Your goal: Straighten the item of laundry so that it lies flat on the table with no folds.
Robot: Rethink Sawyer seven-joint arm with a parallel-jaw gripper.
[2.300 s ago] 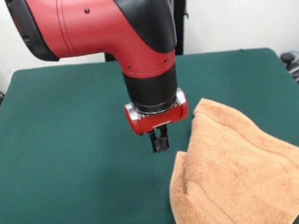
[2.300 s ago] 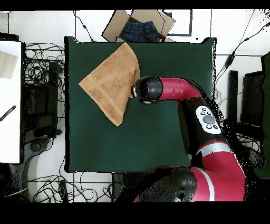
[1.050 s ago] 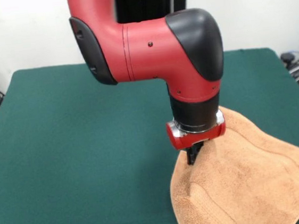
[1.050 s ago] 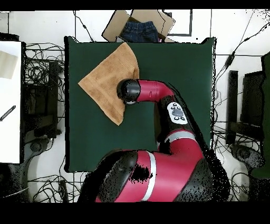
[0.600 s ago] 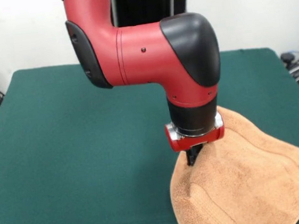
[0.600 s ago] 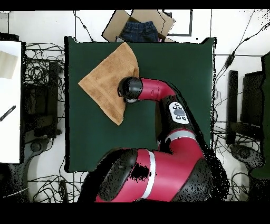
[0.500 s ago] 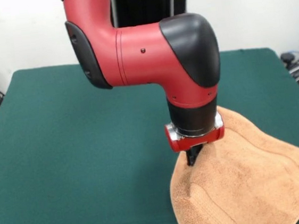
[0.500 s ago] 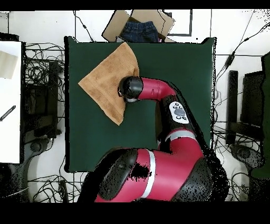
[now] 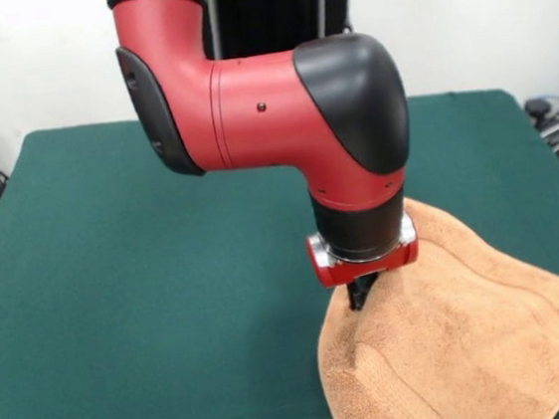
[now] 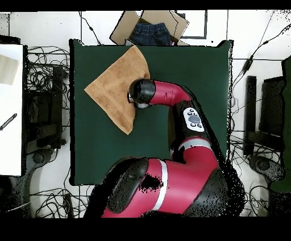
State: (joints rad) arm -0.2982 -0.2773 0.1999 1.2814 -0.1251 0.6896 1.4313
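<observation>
The item of laundry (image 9: 473,339), an orange-tan towel, lies on the near right part of the green table (image 9: 147,283), with a raised fold along its left edge and woven bands across it. My gripper (image 9: 357,299) points straight down at that left edge, fingers drawn together and pressing on the cloth at the fold. In the overhead view the towel (image 10: 111,91) sits as a diamond near the table's (image 10: 170,68) upper left corner, and the arm's wrist (image 10: 141,92) hides its right corner and the gripper.
A cardboard box holding blue jeans (image 10: 150,28) lies just beyond the table's top edge in the overhead view. A white desk (image 10: 10,108) and tangled cables (image 10: 48,85) flank the left side. The arm's bulky elbow (image 9: 269,110) hangs over the table's bottom edge.
The arm swung from bare felt beside the towel onto its left edge and came down on the fold. Over the last second its gripper has hardly moved; the towel has barely shifted.
</observation>
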